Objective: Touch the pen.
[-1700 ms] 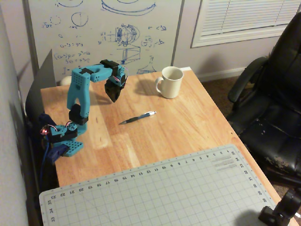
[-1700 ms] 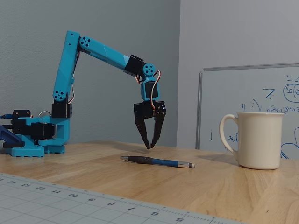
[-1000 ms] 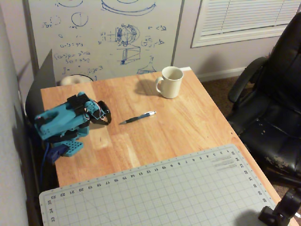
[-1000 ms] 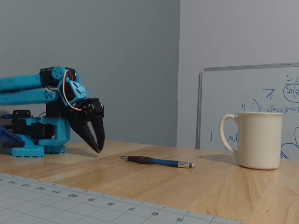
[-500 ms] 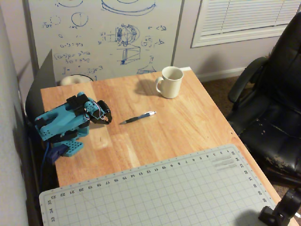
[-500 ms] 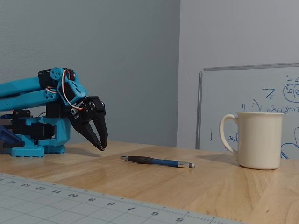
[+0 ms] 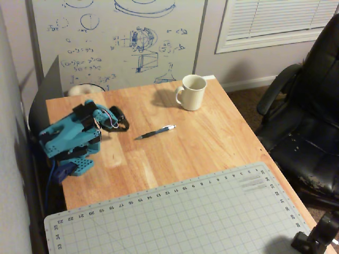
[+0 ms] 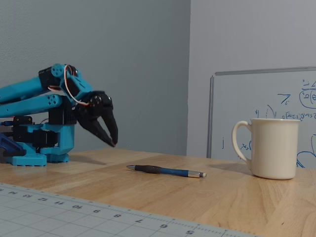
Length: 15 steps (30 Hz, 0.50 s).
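Note:
The pen (image 7: 154, 132) lies flat on the wooden table, with a dark barrel and a light end that points toward the mug; it also shows in the low side fixed view as the pen (image 8: 165, 171). The blue arm is folded low over its base at the left. Its black gripper (image 7: 122, 124) hangs a little above the table, left of the pen's dark tip and clear of it. In the side fixed view the gripper (image 8: 114, 144) slants down toward the pen, fingertips together, nothing between them.
A cream mug (image 7: 192, 92) stands behind the pen to the right, seen also as the mug (image 8: 271, 148). A grey cutting mat (image 7: 180, 217) covers the table's front. A whiteboard (image 7: 116, 37) leans at the back and a black office chair (image 7: 307, 116) stands at the right.
The arm folded down from a raised pose to low over its base. In the last half second the gripper rose slightly and shifted toward the table's back.

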Each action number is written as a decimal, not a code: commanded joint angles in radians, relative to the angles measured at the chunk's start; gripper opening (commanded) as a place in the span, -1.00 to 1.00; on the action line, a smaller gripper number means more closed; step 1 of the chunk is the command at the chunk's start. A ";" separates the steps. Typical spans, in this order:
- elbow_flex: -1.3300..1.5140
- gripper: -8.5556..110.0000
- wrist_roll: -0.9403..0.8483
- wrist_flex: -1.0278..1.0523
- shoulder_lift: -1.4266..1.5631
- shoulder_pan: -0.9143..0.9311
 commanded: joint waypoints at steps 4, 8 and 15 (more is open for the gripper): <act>-0.480 -0.85 -0.002 -0.014 -0.494 -0.060; -0.773 -0.85 -0.003 -0.015 -0.825 -0.064; -1.161 -0.85 0.009 -0.015 -1.313 -0.054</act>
